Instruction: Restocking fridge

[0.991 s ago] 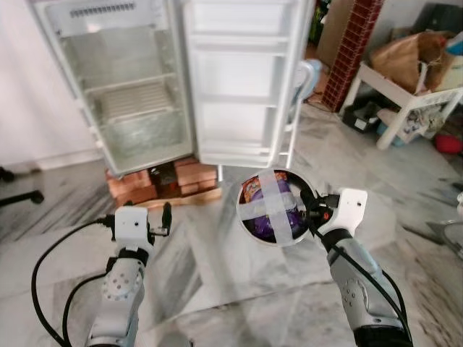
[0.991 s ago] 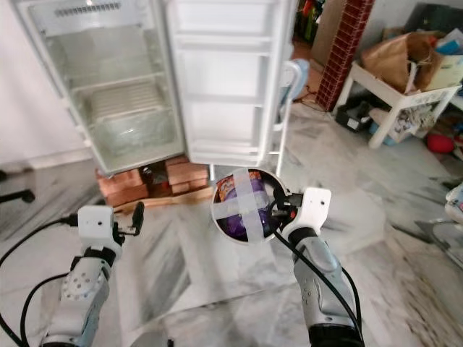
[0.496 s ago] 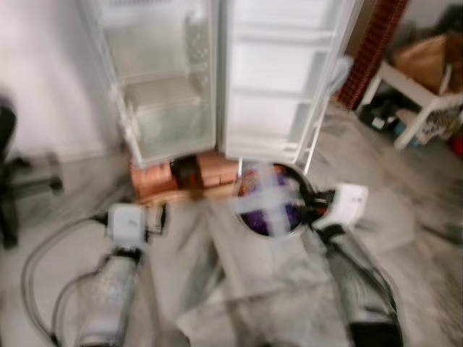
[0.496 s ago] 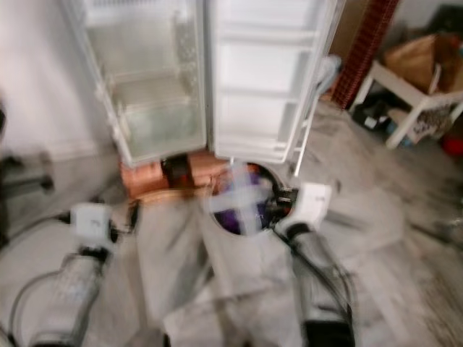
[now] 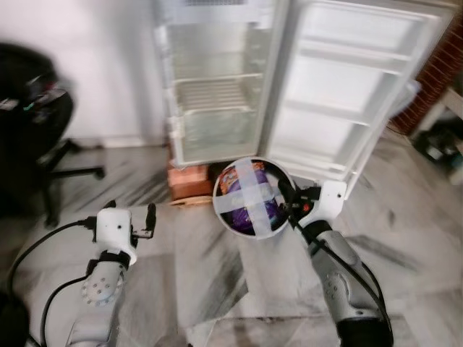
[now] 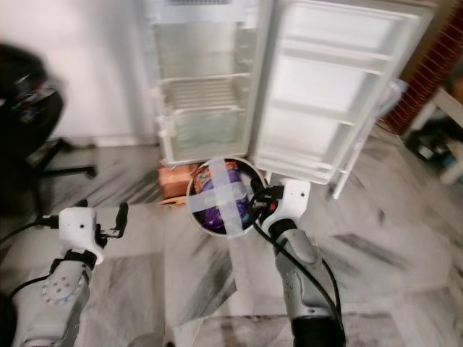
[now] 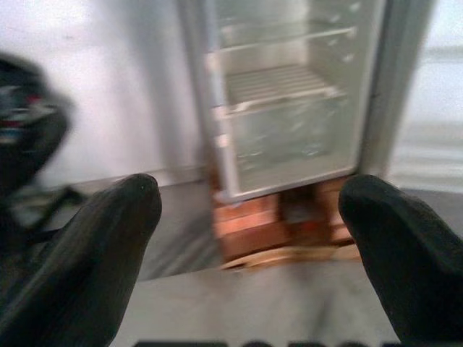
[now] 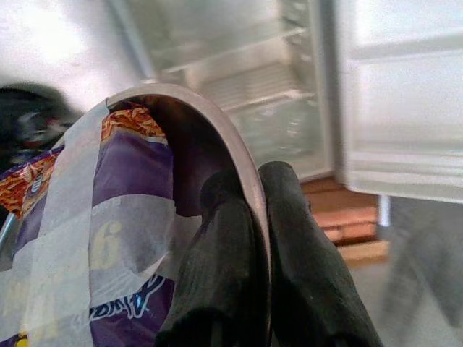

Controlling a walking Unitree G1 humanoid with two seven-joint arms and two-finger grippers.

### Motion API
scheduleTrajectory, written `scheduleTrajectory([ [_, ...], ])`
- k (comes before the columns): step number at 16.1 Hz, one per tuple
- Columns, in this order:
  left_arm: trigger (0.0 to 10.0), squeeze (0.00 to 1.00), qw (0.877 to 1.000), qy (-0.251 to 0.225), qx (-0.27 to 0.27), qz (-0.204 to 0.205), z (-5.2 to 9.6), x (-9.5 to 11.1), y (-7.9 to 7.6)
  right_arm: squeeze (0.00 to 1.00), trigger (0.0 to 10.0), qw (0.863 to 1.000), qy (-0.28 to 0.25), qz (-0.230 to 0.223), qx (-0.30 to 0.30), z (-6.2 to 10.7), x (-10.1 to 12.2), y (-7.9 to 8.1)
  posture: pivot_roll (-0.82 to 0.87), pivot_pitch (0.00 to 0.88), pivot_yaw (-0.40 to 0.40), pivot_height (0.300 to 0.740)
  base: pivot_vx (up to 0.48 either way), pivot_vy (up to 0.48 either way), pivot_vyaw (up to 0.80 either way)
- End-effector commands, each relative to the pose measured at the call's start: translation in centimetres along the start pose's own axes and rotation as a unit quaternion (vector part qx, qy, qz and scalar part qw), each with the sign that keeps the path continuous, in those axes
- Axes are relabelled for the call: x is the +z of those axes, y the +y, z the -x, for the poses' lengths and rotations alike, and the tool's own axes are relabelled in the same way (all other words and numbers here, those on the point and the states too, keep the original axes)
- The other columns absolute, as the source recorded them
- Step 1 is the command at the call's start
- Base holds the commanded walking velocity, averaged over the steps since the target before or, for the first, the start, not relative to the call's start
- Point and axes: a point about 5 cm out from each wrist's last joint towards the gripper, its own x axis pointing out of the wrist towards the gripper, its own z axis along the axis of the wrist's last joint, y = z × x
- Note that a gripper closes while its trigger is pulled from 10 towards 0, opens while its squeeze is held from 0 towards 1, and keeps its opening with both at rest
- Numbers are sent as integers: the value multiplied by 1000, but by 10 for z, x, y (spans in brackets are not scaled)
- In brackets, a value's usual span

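A white fridge (image 5: 217, 87) stands open ahead, its wire shelves bare, its door (image 5: 347, 108) swung out to the right. My right gripper (image 5: 286, 204) is shut on the rim of a steel bowl (image 5: 246, 225) that holds purple snack packets under a cross of pale tape; the two fingers (image 8: 289, 238) pinch the rim from either side. The bowl (image 6: 197, 215) hangs in the air in front of the fridge's lower part. My left gripper (image 5: 134, 217) is held low at the left, open and empty, its fingers (image 7: 108, 238) spread wide toward the fridge.
The fridge rests on red bricks (image 5: 189, 181) and a wooden board. A black office chair (image 5: 36, 137) stands at the left by the white wall. The marble floor (image 5: 217, 289) spreads in front. A brick pillar (image 5: 438, 72) is at the far right.
The camera has swung left: the fridge now sits centre, the chair has come into view, the table at the right is mostly out of view. Both arms keep their pose, bowl still gripped.
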Motion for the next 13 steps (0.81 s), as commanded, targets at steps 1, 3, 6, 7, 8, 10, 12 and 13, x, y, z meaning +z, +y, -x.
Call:
scheduleTrajectory([
  [1,10000,0,1000,-8,-6,-4,-2,4,0,0,10000,1000,-25,2,2,-2,12,1,99,54,-45,740,465,0,0],
  [3,10000,0,1000,-8,-8,-1,-2,4,-1,0,10000,1000,-28,5,13,-3,13,4,99,54,-46,740,463,0,0],
  [6,10000,0,1000,-7,-6,1,-2,3,-1,0,10000,999,-32,7,23,-3,14,6,100,54,-47,740,449,0,167],
  [7,10000,0,1000,-7,-6,1,-2,3,-1,0,10000,999,-31,5,23,-3,13,6,100,55,-47,740,439,0,594],
  [8,10000,0,1000,-7,-6,1,-2,3,-1,0,10000,999,-30,5,22,-4,13,6,100,55,-47,740,442,0,431],
  [10,10000,0,1000,-6,-7,1,-2,3,-1,0,10000,999,-29,5,22,-4,12,6,100,55,-46,740,439,0,0],
  [12,10000,0,1000,-4,-7,3,-2,2,-1,0,10000,999,-27,6,22,-3,12,6,100,55,-46,740,433,0,0],
  [13,10000,0,1000,-4,-7,3,-2,2,-1,0,10000,999,-25,5,22,-4,11,5,100,55,-46,740,428,0,0],
])
